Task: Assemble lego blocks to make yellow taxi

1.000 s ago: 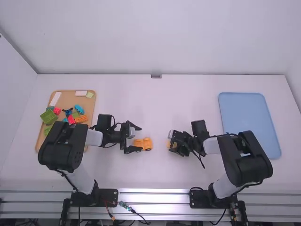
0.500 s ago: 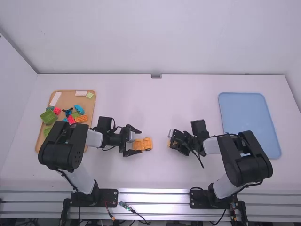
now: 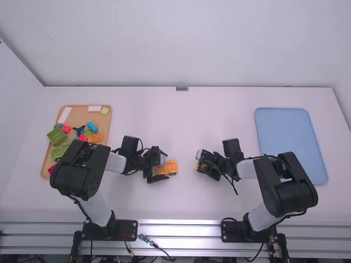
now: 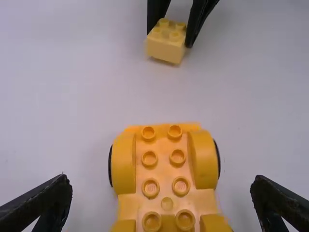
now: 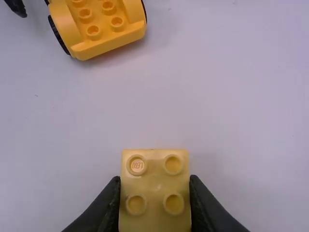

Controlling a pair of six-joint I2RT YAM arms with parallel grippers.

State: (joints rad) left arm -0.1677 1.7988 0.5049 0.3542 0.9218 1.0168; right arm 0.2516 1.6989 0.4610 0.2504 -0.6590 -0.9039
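My left gripper (image 3: 157, 171) is at the left end of the yellow car base (image 3: 172, 167), slightly left of the table's middle. In the left wrist view the gripper (image 4: 161, 200) stands open, one finger on each side of the car base (image 4: 165, 174), with gaps between. The base has wheels and rows of studs on top. My right gripper (image 3: 199, 165), to the right of the base, is shut on a small yellow block. In the right wrist view the gripper (image 5: 154, 203) pinches the four-stud yellow block (image 5: 155, 186). The same block (image 4: 165, 44) is apart from the base.
An orange-brown tray (image 3: 106, 121) at the left holds several loose blocks, among them a green one (image 3: 57, 136) and an orange one (image 3: 95, 138). A blue tray (image 3: 285, 131) lies at the right.
My left gripper has come down a little toward the car base, and its arm has swung slightly. The right gripper looks almost unmoved, with the block still in it.
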